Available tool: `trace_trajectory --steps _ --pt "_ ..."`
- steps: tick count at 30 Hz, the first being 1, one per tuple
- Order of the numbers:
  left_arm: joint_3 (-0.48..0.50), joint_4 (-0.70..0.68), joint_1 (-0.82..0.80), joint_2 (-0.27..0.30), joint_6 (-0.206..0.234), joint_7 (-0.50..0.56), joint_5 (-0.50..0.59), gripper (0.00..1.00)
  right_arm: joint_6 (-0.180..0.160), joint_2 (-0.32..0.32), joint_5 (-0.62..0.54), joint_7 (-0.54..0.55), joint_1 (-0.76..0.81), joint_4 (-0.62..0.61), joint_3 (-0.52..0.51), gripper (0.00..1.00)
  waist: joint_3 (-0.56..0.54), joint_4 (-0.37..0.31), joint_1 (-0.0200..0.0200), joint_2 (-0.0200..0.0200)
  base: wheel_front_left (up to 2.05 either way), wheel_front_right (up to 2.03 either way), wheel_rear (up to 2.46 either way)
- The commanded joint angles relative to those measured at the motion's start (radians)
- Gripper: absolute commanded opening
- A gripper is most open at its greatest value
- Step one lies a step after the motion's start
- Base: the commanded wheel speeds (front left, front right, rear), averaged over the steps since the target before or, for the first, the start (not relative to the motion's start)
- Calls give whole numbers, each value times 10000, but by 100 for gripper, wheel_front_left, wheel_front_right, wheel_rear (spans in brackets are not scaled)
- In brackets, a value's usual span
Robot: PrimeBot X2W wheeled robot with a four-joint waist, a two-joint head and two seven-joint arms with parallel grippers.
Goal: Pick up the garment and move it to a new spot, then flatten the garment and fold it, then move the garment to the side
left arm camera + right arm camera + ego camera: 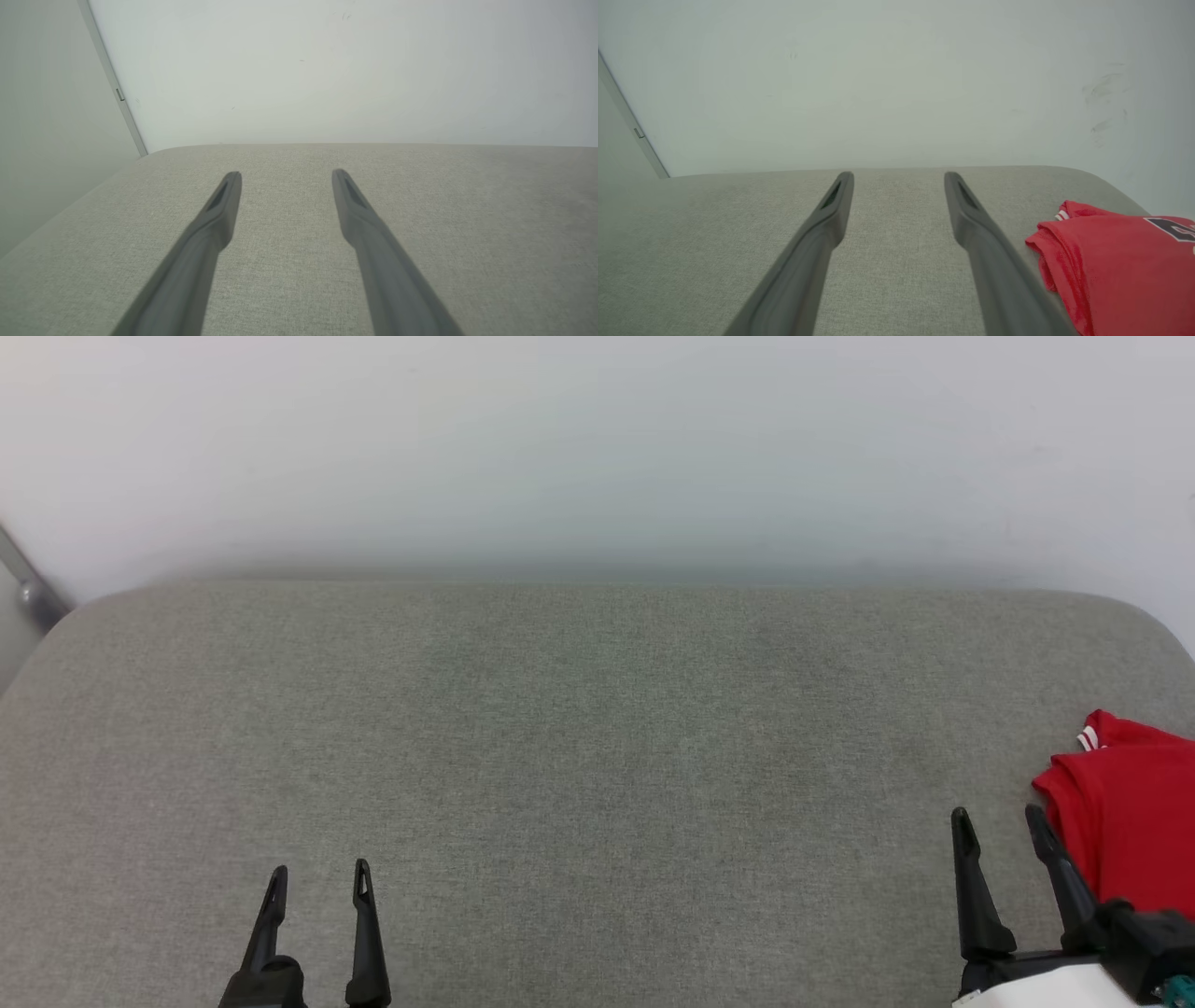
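Garment [1130, 812] rests on the grey fabric-covered table [597, 756], which extends ahead of both tools and across the gap between them.

1. Position. I see the garment as a folded red stack just to the outer (right) side of the right tool [999, 817], alongside its outer finger. I cannot confirm contact with that finger. Part of a black print shows on top.
2. Long axis. The visible part runs roughly parallel to the right tool's fingers. The rest leaves the picture, so I cannot give the full axis.
3. Tool state. The right tool has its fingers spread wide and holds nothing. The left tool [320, 870] is likewise spread and empty, and is well apart from the garment.
4. Judgement. The right arm is the nearer. A grasp calls for shifting that tool sideways to its right, not forward.
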Motion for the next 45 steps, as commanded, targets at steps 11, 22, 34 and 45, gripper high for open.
trace_trajectory --steps 11,22,34,45 --pt "-68 84 352 -15 -99 -24 71 100 -8 41 648 -15 1005 -318 -87 100 -378 165 2 0 0 0 0" --pt "-114 105 456 -15 -247 -24 -168 100 -9 44 692 -15 1200 -343 -73 100 -490 99 2 0 0 0 0" --pt "-104 488 276 29 -321 185 -1258 0 2 -7 1539 200 971 89 -29 0 -466 65 2 0 0 0 0" --pt "-35 831 -241 151 -629 610 -3581 0 1 -72 3593 679 510 343 -46 0 -409 12 2 0 0 0 0"
